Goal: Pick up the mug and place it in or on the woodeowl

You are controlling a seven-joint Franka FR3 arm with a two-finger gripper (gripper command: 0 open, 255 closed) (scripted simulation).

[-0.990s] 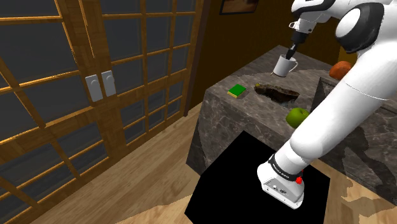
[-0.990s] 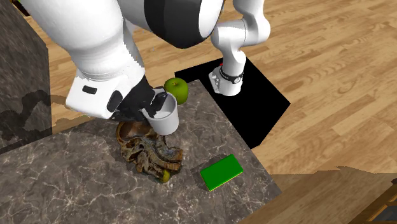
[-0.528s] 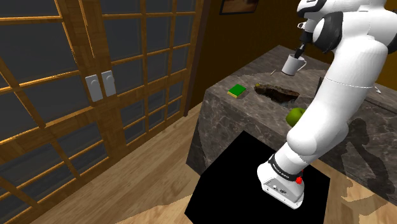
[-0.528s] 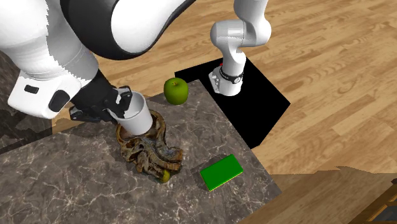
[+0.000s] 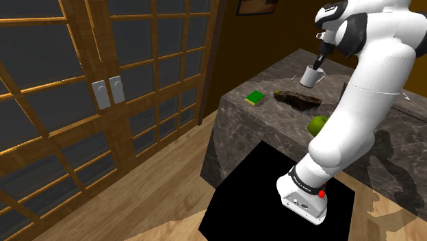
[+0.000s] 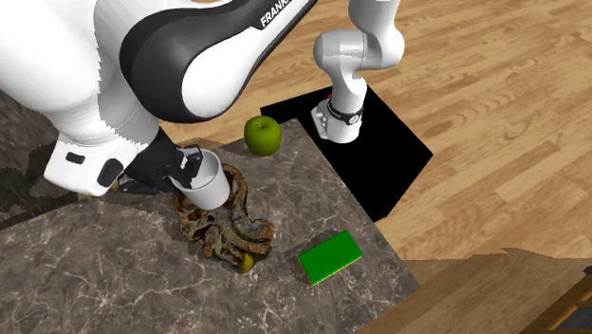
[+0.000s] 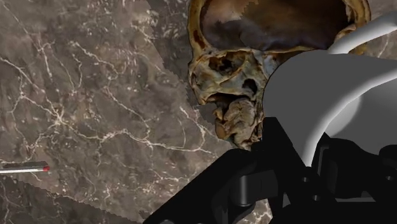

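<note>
Lowered since a moment ago, the white mug [image 6: 204, 180] hangs clasped in the jaws, just over the gnarled brown bowl [image 6: 232, 232] on the tabletop [image 6: 95, 275]; the wrist view adds a red-tipped stick [image 7: 24, 168] lying apart on the marble.

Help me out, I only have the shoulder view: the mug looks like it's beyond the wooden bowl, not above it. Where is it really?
Observer: In the second exterior view the white mug overlaps the round end of the brown bowl.
Operator: Is the end effector gripping it?
Observer: Yes, the black end effector is shut on the mug's rim.
Operator: And from the wrist?
Observer: There the bowl's hollow lies just past the mug. I cannot tell whether mug and bowl touch.
</note>
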